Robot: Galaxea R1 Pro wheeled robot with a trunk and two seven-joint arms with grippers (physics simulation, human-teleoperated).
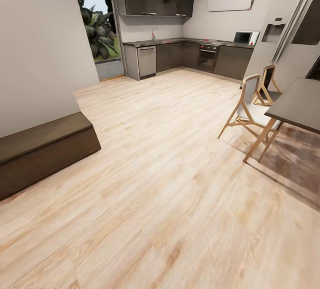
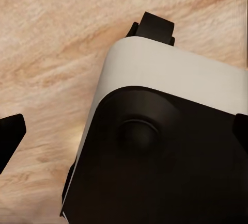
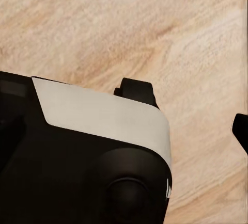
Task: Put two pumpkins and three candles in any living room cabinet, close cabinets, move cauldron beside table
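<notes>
Spreading across the lower half of the head view, the pale wood floor [image 1: 169, 200] lies bare from the bottom edge up toward the kitchen. At the left edge, just below mid-height, the end of a long low dark-brown cabinet [image 1: 44, 149] stands against a grey wall [image 1: 40, 45], its front flat and shut as far as it shows. At the right edge a dark dining tabletop [image 1: 300, 104] reaches into the frame, with a brownish rug [image 1: 295, 160] under it and two light-wood chairs [image 1: 249, 111] drawn up beside it, one behind the other. Farther back, at the upper centre, dark kitchen units [image 1: 186, 56] run along the far wall with a steel dishwasher [image 1: 146, 61], an oven [image 1: 207, 57] and a microwave [image 1: 244, 37] on the counter. A tall refrigerator [image 1: 289, 36] fills the upper right, and green plants [image 1: 95, 27] show through a glass door at the upper left.

In the left wrist view the robot's white-and-black base [image 2: 170, 131] sits over the wood floor, and a dark fingertip [image 2: 10, 136] of the left gripper pokes in at each side edge; the wide gap between them shows the jaws spread apart. In the right wrist view a similar white-and-black body [image 3: 93, 152] covers the lower left, and a single dark fingertip [image 3: 241, 128] shows at the right edge, so whether the right gripper is open or closed cannot be told.
</notes>
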